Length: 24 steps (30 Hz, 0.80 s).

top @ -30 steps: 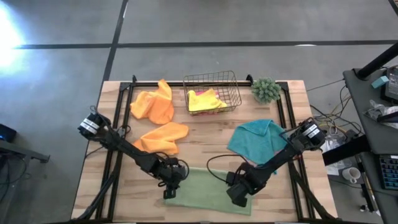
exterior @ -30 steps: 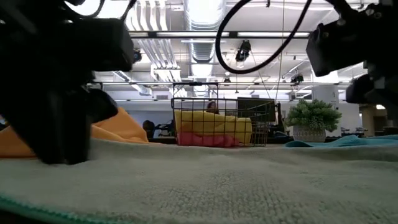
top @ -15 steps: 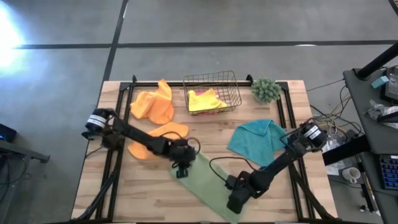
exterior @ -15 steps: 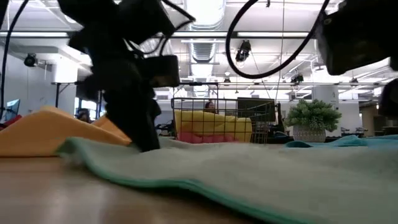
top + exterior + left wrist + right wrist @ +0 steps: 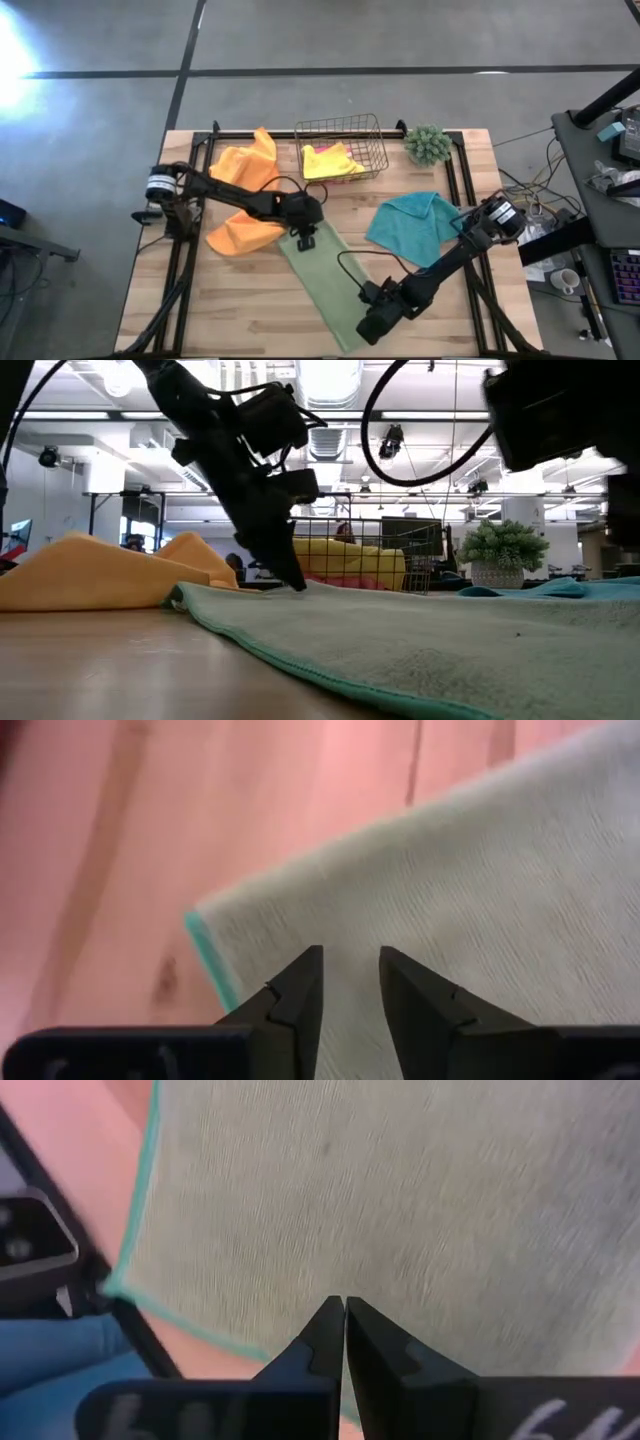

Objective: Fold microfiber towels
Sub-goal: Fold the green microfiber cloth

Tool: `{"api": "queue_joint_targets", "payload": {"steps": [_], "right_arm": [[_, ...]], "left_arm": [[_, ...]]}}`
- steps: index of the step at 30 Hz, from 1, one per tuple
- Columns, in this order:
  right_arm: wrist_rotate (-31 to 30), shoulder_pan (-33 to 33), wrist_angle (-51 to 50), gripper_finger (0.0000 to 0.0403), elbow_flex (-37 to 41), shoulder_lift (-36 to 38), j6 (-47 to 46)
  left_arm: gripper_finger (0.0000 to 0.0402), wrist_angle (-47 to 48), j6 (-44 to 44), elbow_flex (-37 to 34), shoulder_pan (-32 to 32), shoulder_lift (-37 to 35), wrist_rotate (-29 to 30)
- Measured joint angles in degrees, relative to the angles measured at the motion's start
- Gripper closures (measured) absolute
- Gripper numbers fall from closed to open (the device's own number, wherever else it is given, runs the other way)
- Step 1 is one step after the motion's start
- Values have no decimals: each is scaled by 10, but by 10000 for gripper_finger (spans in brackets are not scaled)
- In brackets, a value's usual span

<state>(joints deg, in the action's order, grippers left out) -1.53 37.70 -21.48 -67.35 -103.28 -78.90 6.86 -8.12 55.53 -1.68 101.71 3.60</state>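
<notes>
The light green towel lies flat and slantwise on the table, from mid-table to the near edge. My left gripper is at its far corner, shut on it. My right gripper stands shut on the towel's near end. Two orange towels lie bunched at the left. A teal towel lies at the right. A yellow towel sits in the wire basket over something pink. My left gripper pinches the green towel a little inside its far corner, close to the teal hem. Its fingers slant down from the left. The towel lies flat on the table around them. My right gripper's shut fingertips press down on the top of the towel's near end, slanting down from the right. Whether any cloth is caught between them I cannot tell. The towel lies flat under them.
A small green plant stands at the far right, beside the basket. Black rails run along the table's left and right sides. Bare wood shows at the near left.
My left gripper has gone toward the far edge and to the right, dragging the green towel's corner along the table. The towel has swung from lying along the near edge to lying slantwise. Its end under my right gripper has shifted to the left.
</notes>
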Motion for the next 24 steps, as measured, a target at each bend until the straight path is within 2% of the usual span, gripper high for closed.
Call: {"api": "queue_joint_targets", "payload": {"steps": [5,9,15,19,22,24], "right_arm": [[-1,-21,4,394,1,-7,10],[-10,-15,-3,394,-5,-7,18],[-20,7,-110,394,-34,-3,-4],[-46,9,-129,394,-31,-4,-15],[-49,0,-128,394,-26,-10,-12],[-47,-2,-125,394,-25,-19,-12]], "left_arm": [[316,-15,-4,2,-12,-3,-1],[316,60,-4,5,-1,-42,-21],[316,158,-11,-11,48,-119,-63],[316,148,-21,-35,81,-122,-65],[316,78,-49,-50,89,-98,-63],[316,65,-65,-55,89,-75,-61]]}}
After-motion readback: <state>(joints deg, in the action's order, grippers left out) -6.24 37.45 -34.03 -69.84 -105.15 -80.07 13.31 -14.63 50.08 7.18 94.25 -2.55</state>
